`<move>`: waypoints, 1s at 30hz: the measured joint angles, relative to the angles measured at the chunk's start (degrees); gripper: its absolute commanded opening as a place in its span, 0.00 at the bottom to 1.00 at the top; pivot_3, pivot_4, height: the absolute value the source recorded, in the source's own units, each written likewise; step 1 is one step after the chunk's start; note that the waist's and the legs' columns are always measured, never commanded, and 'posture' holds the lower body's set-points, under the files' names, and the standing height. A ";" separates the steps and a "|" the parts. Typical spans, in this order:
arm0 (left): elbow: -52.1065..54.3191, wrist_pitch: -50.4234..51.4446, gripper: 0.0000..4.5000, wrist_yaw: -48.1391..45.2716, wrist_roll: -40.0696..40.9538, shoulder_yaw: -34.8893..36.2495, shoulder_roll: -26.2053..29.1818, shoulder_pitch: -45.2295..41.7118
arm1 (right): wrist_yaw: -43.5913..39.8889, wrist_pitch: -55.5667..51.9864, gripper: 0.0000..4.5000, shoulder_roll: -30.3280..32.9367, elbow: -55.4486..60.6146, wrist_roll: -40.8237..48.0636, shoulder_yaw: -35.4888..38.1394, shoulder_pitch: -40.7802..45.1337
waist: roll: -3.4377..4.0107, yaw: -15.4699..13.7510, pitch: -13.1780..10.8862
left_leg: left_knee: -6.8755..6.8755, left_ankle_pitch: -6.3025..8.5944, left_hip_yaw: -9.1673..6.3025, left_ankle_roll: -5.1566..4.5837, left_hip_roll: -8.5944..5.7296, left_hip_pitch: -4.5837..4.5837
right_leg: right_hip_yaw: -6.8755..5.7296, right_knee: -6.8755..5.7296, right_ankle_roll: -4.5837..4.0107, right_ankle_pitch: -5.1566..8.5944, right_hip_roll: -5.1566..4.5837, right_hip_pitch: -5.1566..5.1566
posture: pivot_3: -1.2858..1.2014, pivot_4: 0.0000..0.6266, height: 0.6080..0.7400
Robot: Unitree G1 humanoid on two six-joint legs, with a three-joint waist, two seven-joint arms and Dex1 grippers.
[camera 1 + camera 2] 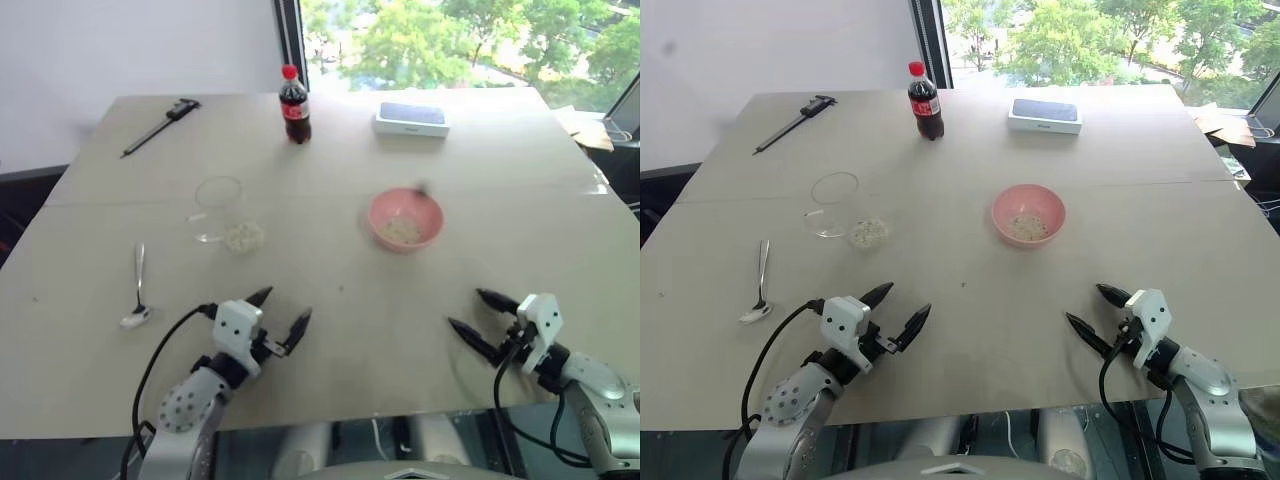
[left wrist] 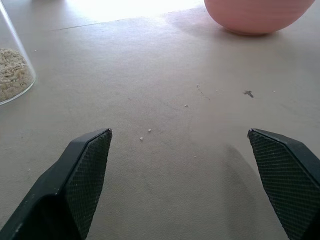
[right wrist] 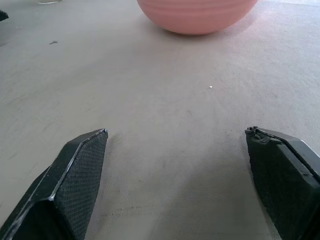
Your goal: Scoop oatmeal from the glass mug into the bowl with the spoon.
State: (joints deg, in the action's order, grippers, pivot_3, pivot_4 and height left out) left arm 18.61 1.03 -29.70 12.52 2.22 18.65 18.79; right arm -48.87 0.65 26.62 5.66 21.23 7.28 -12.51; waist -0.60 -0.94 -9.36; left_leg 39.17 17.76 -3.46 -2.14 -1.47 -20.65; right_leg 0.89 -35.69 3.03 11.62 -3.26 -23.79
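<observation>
Fingers spread wide and empty on both sides: left gripper (image 1: 894, 308) hangs low just short of the upright glass mug (image 1: 834, 205) and its oatmeal (image 1: 869, 233), spoon (image 1: 759, 287) lying outboard; right gripper (image 1: 1096, 312) faces the bowl (image 1: 1028, 215), well apart.

Things lying around the bowl (image 1: 1028, 215) on the table (image 1: 1160, 230)

The mug (image 1: 834, 204) is standing left of the bowl, the spoon (image 1: 759, 285) sitting farther left and nearer; bottle (image 1: 923, 103) and box (image 1: 1044, 115) are standing behind it.
</observation>
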 measured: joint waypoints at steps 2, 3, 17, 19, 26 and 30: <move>0.00 -0.01 1.00 0.03 0.00 0.00 0.00 0.07 | -0.11 0.20 0.99 0.00 -0.21 -0.01 0.00 0.08 | 0.00 0.01 0.00 | 0.00 0.00 0.00 0.00 0.00 0.00 | 0.00 0.00 -0.01 0.00 0.00 0.00 | 0.52 0.24 1.00; 0.05 -0.01 1.00 0.06 0.00 -0.01 -0.02 0.26 | -0.28 0.69 0.99 0.00 -0.69 -0.05 -0.02 0.38 | 0.00 0.03 0.00 | 0.00 0.00 0.01 0.00 0.00 0.01 | 0.01 0.00 -0.01 -0.01 0.00 0.00 | 0.52 0.24 1.00; 1.14 0.03 1.00 2.26 0.01 -0.37 -0.53 1.83 | -0.94 1.95 0.99 0.51 -2.28 -0.46 -0.13 1.49 | 0.00 0.12 0.01 | 0.00 0.00 0.03 0.00 0.01 0.02 | 0.02 0.00 -0.04 -0.03 0.01 0.01 | 0.52 0.24 1.00; 1.14 0.03 1.00 2.43 0.01 -0.36 -0.53 1.76 | -0.68 1.89 0.99 0.51 -2.15 -0.50 -0.23 1.45 | 0.00 0.13 0.01 | 0.00 0.00 0.04 0.00 0.02 0.02 | 0.03 0.00 -0.06 -0.04 0.01 0.01 | 0.52 0.24 1.00; 1.74 1.86 1.00 2.53 1.27 0.02 -0.53 1.57 | 0.18 0.85 0.99 0.42 -1.45 -0.58 -0.62 1.77 | 0.03 0.19 0.03 | 0.00 0.00 0.04 0.00 0.05 0.04 | 0.03 -0.01 -0.07 -0.04 0.04 0.01 | 0.52 0.24 1.00; 2.94 3.40 1.00 4.53 0.86 0.02 -0.85 1.80 | 0.46 0.38 0.99 0.42 -0.99 -0.53 -0.79 2.11 | 0.03 0.20 0.02 | 0.00 0.00 0.05 0.00 0.05 0.03 | 0.04 -0.01 -0.08 -0.05 0.05 0.00 | 0.52 0.24 1.00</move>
State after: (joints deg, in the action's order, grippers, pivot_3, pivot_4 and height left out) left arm 21.55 4.43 -25.16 13.37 2.24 17.81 20.60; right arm -48.41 1.03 27.04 4.66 20.70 6.50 -10.40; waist -0.57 -0.74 -9.34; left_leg 39.17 17.76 -3.42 -2.14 -1.42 -20.62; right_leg 0.93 -35.70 2.95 11.57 -3.21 -23.79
